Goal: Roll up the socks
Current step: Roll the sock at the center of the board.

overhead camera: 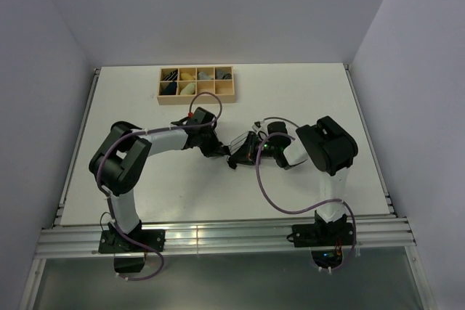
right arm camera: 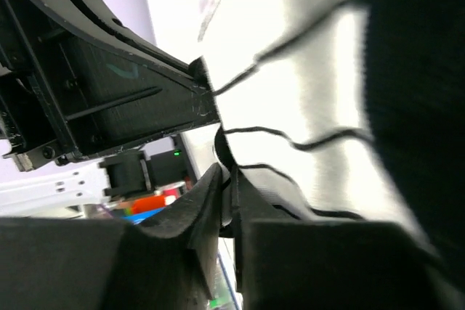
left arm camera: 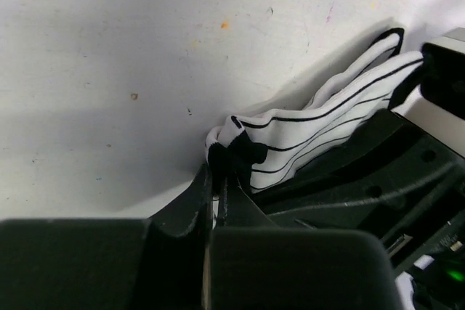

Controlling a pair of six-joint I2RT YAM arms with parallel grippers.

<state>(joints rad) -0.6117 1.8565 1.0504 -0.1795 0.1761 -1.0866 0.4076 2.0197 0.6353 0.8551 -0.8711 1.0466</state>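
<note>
Left fingers (left arm camera: pixel 190 205) pinch, and right fingers (right arm camera: pixel 203 201) are at, the striped sock (left arm camera: pixel 320 117) (mostly hidden from above).

Arms reach inward; left hand pinched tight, right hand slightly open, close together.

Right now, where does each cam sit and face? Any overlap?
Top external: above and behind the bases, looking down on the table; left arm and right arm show, meeting mid-table.
Left wrist: on the left gripper, facing the striped sock on the table; own fingers below, right arm's hardware at right.
Right wrist: on the right gripper, close on the sock; left gripper upper left.
Shared: both wrist views show the sock.
</note>
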